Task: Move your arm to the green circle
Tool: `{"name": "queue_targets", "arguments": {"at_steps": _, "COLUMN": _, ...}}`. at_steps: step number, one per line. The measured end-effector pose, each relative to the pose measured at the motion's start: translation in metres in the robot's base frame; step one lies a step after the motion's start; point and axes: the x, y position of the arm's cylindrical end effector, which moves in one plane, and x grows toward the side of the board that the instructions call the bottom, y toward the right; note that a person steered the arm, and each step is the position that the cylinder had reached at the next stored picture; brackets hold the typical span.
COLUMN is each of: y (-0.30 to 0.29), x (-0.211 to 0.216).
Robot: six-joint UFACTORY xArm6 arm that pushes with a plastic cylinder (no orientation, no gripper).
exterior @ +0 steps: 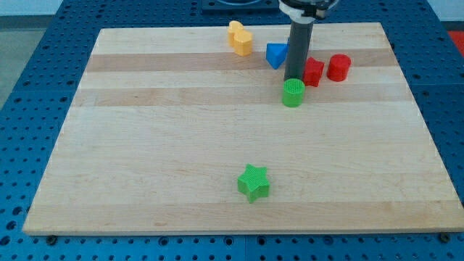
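The green circle (293, 93) is a short green cylinder at the upper right of the wooden board (145, 145). My tip (294, 79) is the lower end of a dark rod that comes down from the view's top. It stands right at the top edge of the green circle, touching or nearly touching it. A red block (314, 72) is just right of the rod. A blue block (275, 55) is just left of it, partly hidden by the rod.
A red cylinder (338, 67) stands right of the red block. A yellow block (241, 38) sits near the board's top edge. A green star (254, 182) lies at the lower middle. Blue perforated table surrounds the board.
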Motion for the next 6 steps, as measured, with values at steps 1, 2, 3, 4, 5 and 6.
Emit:
{"name": "queue_targets", "arguments": {"at_steps": 1, "y": 0.000, "x": 0.021}}
{"name": "queue_targets", "arguments": {"at_steps": 2, "y": 0.003, "x": 0.037}}
{"name": "queue_targets", "arguments": {"at_steps": 3, "y": 0.003, "x": 0.053}}
{"name": "queue_targets", "arguments": {"at_steps": 4, "y": 0.003, "x": 0.071}}
{"name": "queue_targets", "arguments": {"at_steps": 5, "y": 0.003, "x": 0.092}}
{"name": "queue_targets", "arguments": {"at_steps": 6, "y": 0.000, "x": 0.110}}
